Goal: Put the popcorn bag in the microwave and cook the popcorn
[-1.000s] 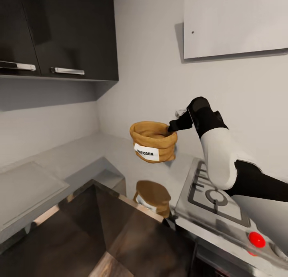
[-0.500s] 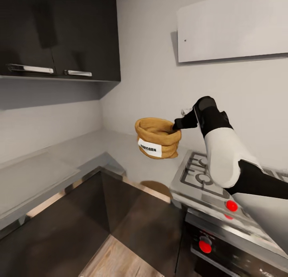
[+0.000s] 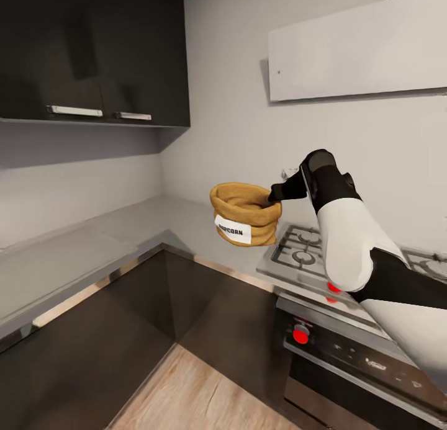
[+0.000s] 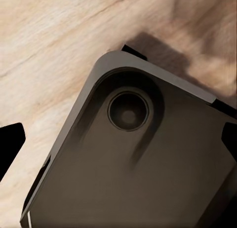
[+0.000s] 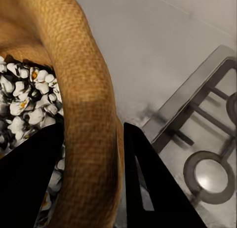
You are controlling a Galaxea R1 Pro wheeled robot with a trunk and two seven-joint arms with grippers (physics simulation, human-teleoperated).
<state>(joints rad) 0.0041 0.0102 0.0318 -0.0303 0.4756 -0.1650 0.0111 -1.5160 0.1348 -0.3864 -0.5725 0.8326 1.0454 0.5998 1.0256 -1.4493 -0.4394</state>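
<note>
The popcorn bag [image 3: 244,215], a tan sack with a white "POPCORN" label, hangs in the air beside the gas hob. My right gripper [image 3: 272,198] is shut on its rolled rim [image 5: 89,109], one black finger [image 5: 29,178] inside the bag and the other outside. White puffed popcorn [image 5: 22,102] with orange specks fills the bag. The grey countertop [image 3: 87,247] runs along the left wall and round the corner behind the bag. In the left wrist view my left gripper [image 4: 123,134] is open over a dark part of the robot and a wooden floor. The microwave is out of view.
A gas hob [image 3: 298,244] with grates sits just right of the bag, above a dark oven front [image 3: 347,362] with red knobs. Dark wall cabinets [image 3: 93,51] hang at upper left, a pale hood [image 3: 360,42] at upper right. Wooden floor [image 3: 198,393] lies below.
The whole view has shifted: counter and hob sit farther off and more floor and oven front show. The bag stays pinched in the right gripper at the same height.
</note>
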